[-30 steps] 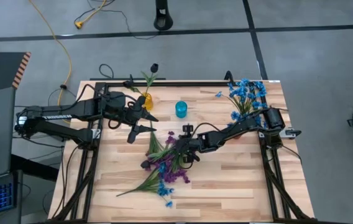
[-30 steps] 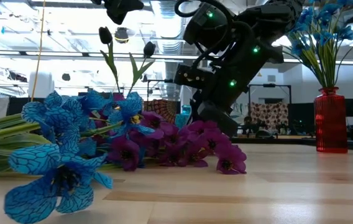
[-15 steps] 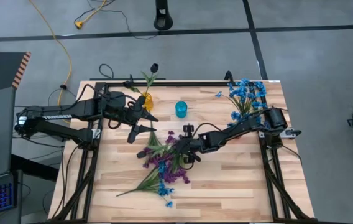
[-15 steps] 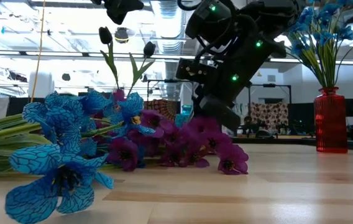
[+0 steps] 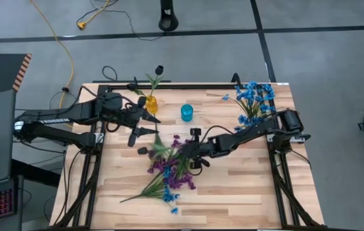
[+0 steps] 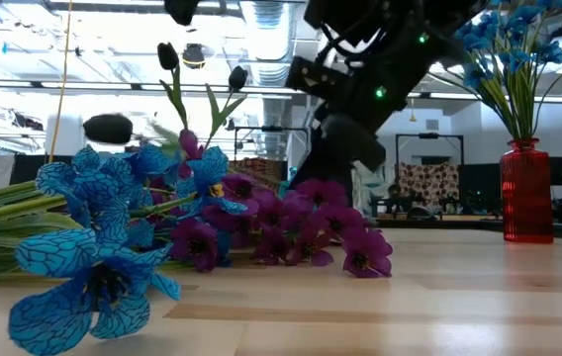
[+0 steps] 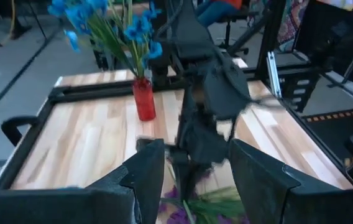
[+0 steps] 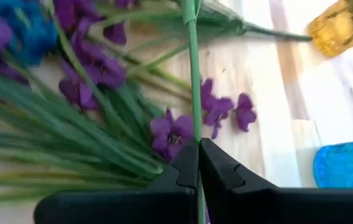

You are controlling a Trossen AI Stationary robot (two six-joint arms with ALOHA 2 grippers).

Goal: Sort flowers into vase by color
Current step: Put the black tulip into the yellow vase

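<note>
Standing by the desk [image 5: 246,186] here, looking across from the left side. The left pincer [image 5: 145,125] hovers above the wood just beside the little yellow vase [image 5: 150,102], its two dark fingers [image 7: 144,171] spread apart with nothing between them. That yellow vase already has a sprig with dark, almost black buds [image 6: 168,55] on a thin green stem sticking up out of it.

Next over, around the middle of the desk, is the loose pile of flowers [image 5: 168,174]: fake sprigs with long skinny green stems and narrow leaves, lying flat and tangled together. Most of the blossoms are purple [image 6: 311,232], small and clustered, with a few bright blue ones [image 6: 93,287] mixed in at the near end, veiny petals and all. A small blue cup [image 5: 186,113] stands just behind the pile, between the yellow vase and the right arm.

The right pincer [image 5: 183,153] is down at the pile's upper edge with its fingers pinched tight on a single green stem [image 8: 192,81], which runs straight out between the tips over the purple blooms. Can't tell which colour blossom that stem belongs to.

Far right, near the back corner, a red vase [image 6: 526,193] holds a full bunch of blue flowers [image 5: 254,96] standing upright.
</note>
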